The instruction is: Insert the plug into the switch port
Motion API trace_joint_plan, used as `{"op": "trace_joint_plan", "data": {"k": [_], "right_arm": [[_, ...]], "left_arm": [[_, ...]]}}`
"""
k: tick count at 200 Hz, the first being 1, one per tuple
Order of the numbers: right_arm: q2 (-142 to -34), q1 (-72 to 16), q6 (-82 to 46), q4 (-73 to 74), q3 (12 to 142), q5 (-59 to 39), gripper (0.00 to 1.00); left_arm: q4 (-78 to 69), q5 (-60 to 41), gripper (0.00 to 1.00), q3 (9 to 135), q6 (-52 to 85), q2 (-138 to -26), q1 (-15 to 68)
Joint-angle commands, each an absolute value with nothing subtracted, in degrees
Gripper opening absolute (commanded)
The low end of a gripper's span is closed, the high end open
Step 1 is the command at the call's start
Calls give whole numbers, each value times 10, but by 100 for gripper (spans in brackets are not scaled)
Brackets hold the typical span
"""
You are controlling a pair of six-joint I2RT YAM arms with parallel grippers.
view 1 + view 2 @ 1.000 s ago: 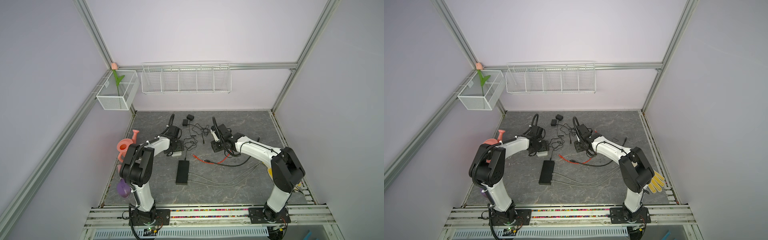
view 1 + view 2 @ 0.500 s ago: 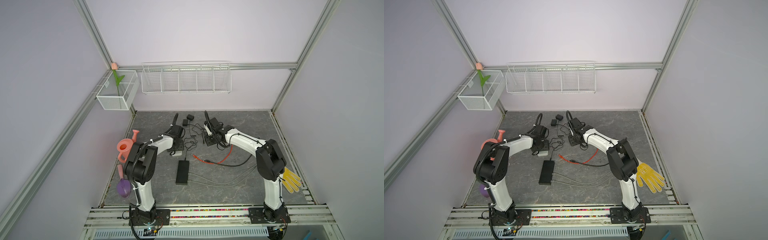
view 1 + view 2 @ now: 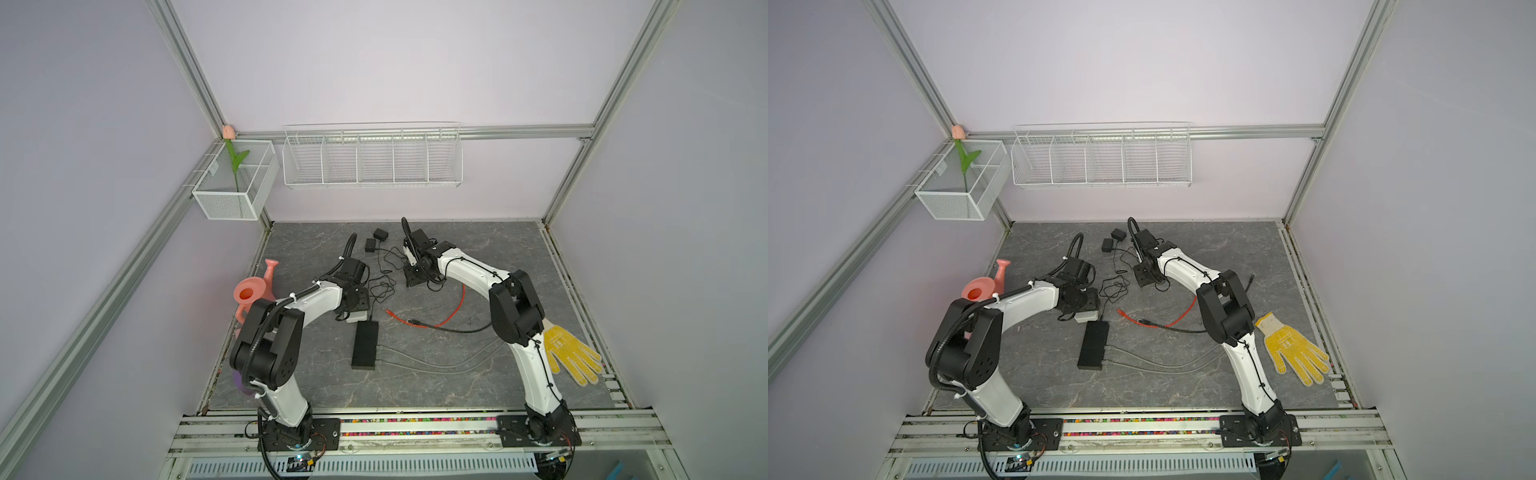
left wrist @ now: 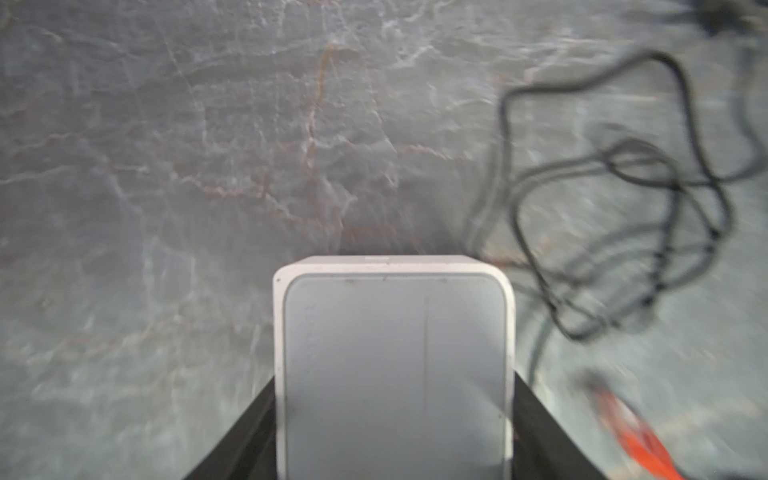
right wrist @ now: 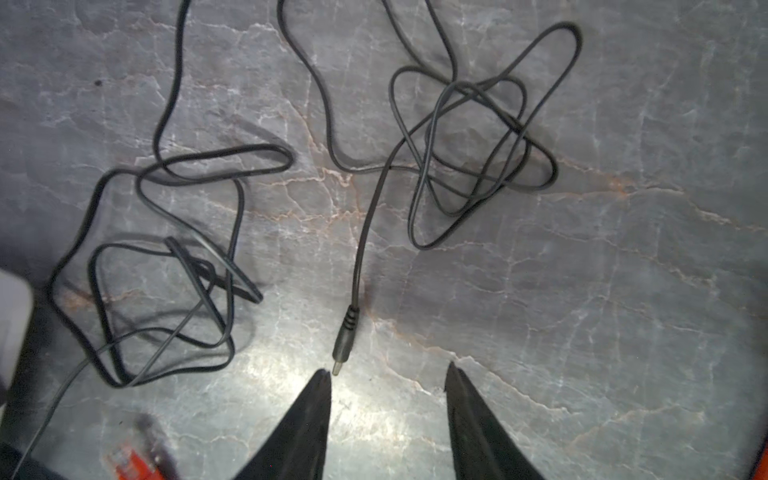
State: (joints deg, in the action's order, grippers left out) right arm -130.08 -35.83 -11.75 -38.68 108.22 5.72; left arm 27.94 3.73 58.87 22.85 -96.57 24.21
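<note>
room: bare surface [image 5: 582,311] beside plug [image 5: 344,338], cable loops [image 5: 478,137] near | right end effector [image 5: 388,370]: apart, angled down, one tip just beside plug | left end effector [image 4: 394,376]: clamped on white switch [image 4: 394,324]

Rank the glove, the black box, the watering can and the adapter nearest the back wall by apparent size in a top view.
1. Glove, largest.
2. Black box and watering can: close. The can is partly hidden behind the left arm, so I am not ranking these two.
3. Adapter, smallest.

Grey marbled tabletop [image 3: 519,241] carries tangled black cables [image 3: 380,286], black box [image 3: 365,345], yellow glove [image 3: 571,357].
</note>
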Motion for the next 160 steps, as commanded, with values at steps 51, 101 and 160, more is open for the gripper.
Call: {"op": "trace_joint_plan", "data": {"k": [51, 101, 160], "right_arm": [[-1370, -359, -114, -439, 1168, 37, 47], [-1406, -362, -117, -450, 1198, 29, 43], [-1406, -374, -115, -452, 1183, 31, 18]], "left_arm": [[348, 30, 27, 596, 210, -834, 242], [304, -9, 27, 563, 195, -731, 242], [243, -54, 7, 491, 194, -626, 242]]}}
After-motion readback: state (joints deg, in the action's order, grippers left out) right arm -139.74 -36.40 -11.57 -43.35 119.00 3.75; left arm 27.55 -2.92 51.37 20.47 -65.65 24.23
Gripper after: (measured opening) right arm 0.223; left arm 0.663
